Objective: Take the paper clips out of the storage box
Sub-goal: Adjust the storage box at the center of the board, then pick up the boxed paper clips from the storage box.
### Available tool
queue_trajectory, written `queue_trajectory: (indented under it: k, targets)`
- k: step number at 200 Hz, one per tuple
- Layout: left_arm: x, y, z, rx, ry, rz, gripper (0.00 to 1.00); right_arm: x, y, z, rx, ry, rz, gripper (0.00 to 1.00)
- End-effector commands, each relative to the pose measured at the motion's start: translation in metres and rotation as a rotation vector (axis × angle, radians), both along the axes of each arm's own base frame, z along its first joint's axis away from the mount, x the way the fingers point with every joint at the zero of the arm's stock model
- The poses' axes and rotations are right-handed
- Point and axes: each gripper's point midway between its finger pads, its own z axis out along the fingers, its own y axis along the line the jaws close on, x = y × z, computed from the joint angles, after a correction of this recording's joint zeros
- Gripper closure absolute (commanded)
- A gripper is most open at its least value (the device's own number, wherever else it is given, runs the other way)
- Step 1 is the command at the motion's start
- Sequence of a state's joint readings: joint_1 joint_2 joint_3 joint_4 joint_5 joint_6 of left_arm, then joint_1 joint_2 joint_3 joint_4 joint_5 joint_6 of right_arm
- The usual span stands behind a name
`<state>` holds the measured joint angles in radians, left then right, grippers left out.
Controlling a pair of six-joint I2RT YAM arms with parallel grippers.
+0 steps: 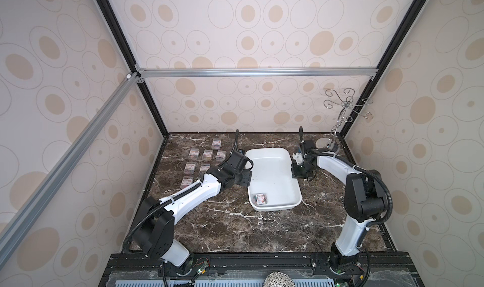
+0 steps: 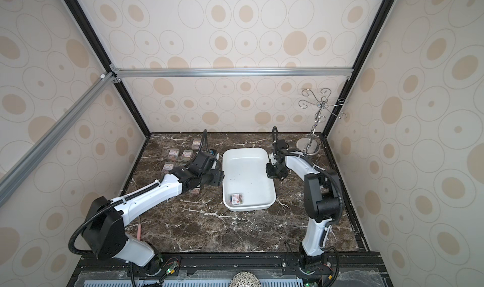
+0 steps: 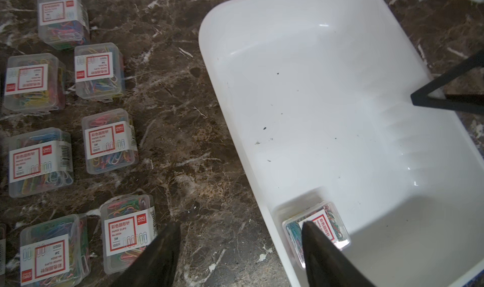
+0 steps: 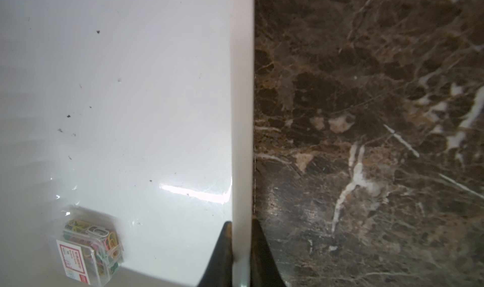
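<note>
One clip box [image 1: 259,198] lies in the tray [image 1: 269,150], in the near left corner close to both walls. The other boxes [image 3: 100,72] sit in loose rows on the table [image 1: 235,220], left of the tray. The right gripper [image 4: 242,225] pinches the tray's right rim, a finger on each side. The left gripper [image 3: 239,225] hangs partly open and empty above the left rim, one finger over the table and one over the box.

Likely trouble: lowered as it stands, the left gripper would straddle the rim and strike it, not the box. The corner leaves little room between box and wall, so a finger may land on the lid or shove the box along the floor. The box is smooth clear plastic with rounded edges, so an off-centre squeeze could squirt it out, or pop the lid and spill the clips. The tray is glossy white plastic, shallow and round-cornered with a thin rim, so the right pinch could slip, or tip the tray if it lifts. The table looks like dark, veined, polished marble, so a loose tray would probably slide easily
</note>
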<state>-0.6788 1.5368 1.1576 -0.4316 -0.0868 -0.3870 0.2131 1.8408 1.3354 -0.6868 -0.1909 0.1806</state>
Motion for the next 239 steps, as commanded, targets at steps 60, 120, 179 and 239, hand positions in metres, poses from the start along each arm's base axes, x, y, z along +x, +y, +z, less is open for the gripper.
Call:
queue_trajectory:
  k: [60,120,179,239]
  targets:
    - [-0.055,-0.068,-0.025,0.188,0.154,-0.377,0.26,-0.004,-0.001,0.01,0.0,-0.028,0.003,0.87]
    - [-0.06,-0.088,-0.061,0.366,0.214,-0.582,0.23,-0.003,-0.003,0.018,0.004,-0.007,0.028,0.87]
    - [-0.065,-0.093,-0.09,0.461,0.281,-0.685,0.24,-0.005,-0.001,0.014,0.018,0.021,0.047,0.88]
    - [-0.059,-0.082,-0.102,0.532,0.278,-0.672,0.28,-0.007,-0.004,0.012,0.01,0.024,0.053,0.87]
